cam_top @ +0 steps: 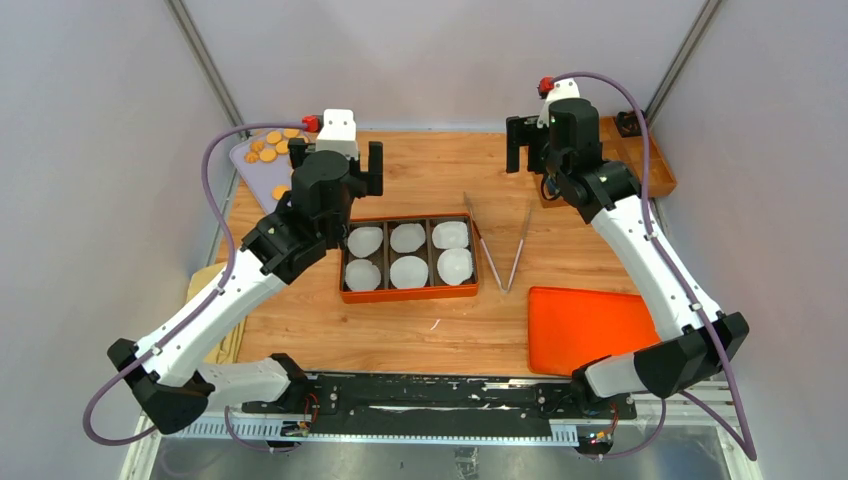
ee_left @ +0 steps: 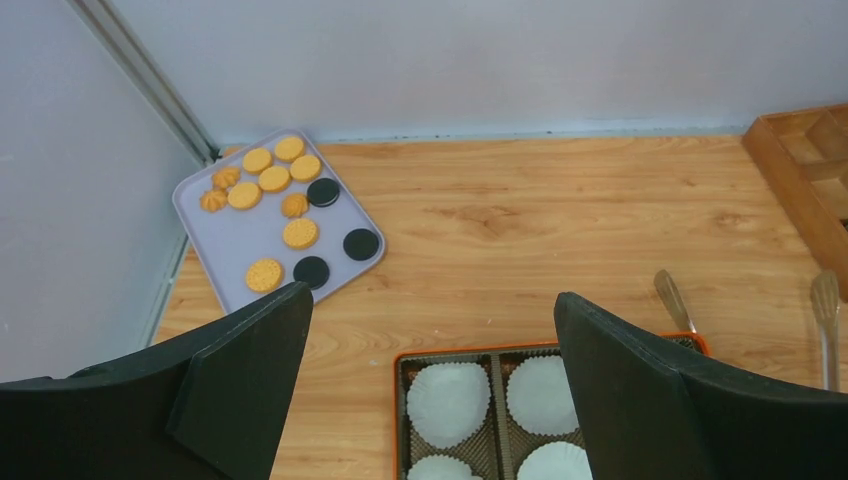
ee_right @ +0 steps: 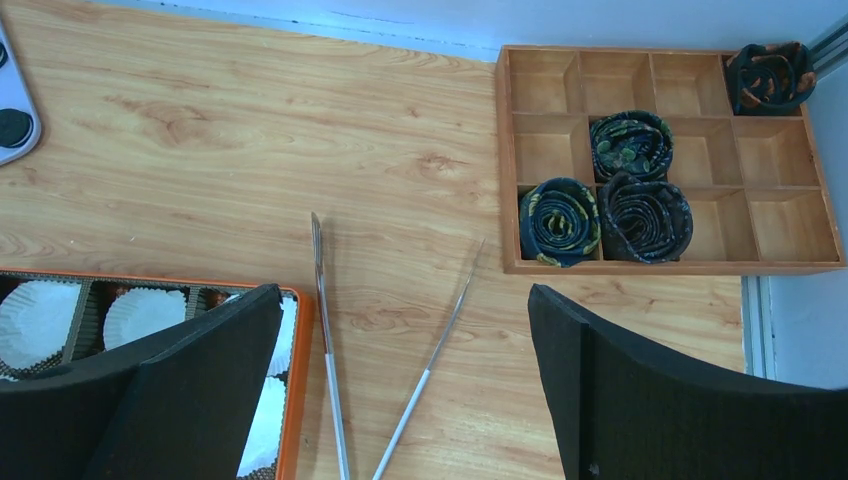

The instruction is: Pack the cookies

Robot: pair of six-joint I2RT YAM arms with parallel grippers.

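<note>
Hovering over the counter [cam_top: 430, 170], left gripper [ee_left: 432, 297] and right gripper [ee_right: 405, 292] had fingers [ee_left: 240, 390] spread wide, empty. Cookies [ee_left: 274, 179] lay on the lavender tray [ee_left: 235, 245].

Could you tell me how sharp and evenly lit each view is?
Top external: soft, even light, faint shadows; the small round golden-orange cookies look slightly soft. Left wrist: cookies crisp; the left gripper's black fingers dark, featureless. Right wrist: light wooden table grain sharp, bluish tint at the wall.

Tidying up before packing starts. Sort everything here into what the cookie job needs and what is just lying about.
Needed: cookies, grey tray, orange box, paper liners, tongs, probably the orange lid.
Lying about: wooden organiser, rolled ties.
</note>
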